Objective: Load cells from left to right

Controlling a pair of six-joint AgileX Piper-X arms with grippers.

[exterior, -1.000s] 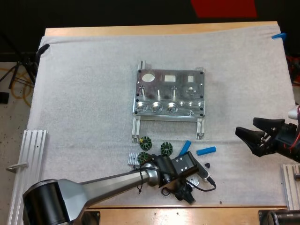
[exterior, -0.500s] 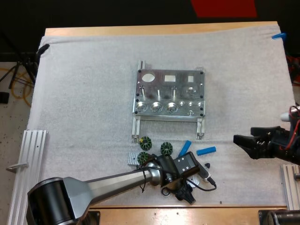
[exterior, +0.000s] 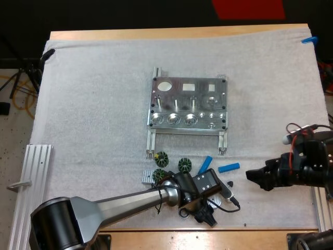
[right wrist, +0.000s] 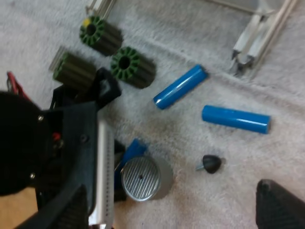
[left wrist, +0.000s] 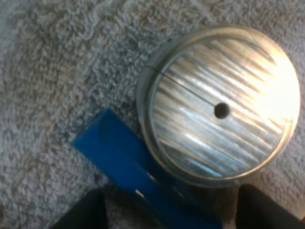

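Observation:
The metal fixture (exterior: 187, 107) sits mid-mat. Two blue cylinders (exterior: 205, 163) (exterior: 229, 167) lie below it, and the right wrist view shows them as well (right wrist: 180, 87) (right wrist: 236, 119). Beside them are dark green ribbed parts (exterior: 162, 158) (right wrist: 131, 64) and a small dark knob (right wrist: 211, 163). My left gripper (exterior: 205, 212) is low at the mat's front edge and is open over a flat blue tool (left wrist: 128, 167) and a round metal cylinder (left wrist: 217, 105) (right wrist: 143, 179). My right gripper (exterior: 255, 179) is open, just right of the blue cylinders, with nothing between its fingers.
An aluminium rail (exterior: 34, 177) lies at the mat's left edge and another (exterior: 323, 205) at the right. A finned silver piece (exterior: 148, 176) lies by the dark parts. The left arm (exterior: 130, 200) stretches along the front edge.
My right gripper has moved left and slightly toward the front, closer to the blue cylinders. The left arm has stayed put.

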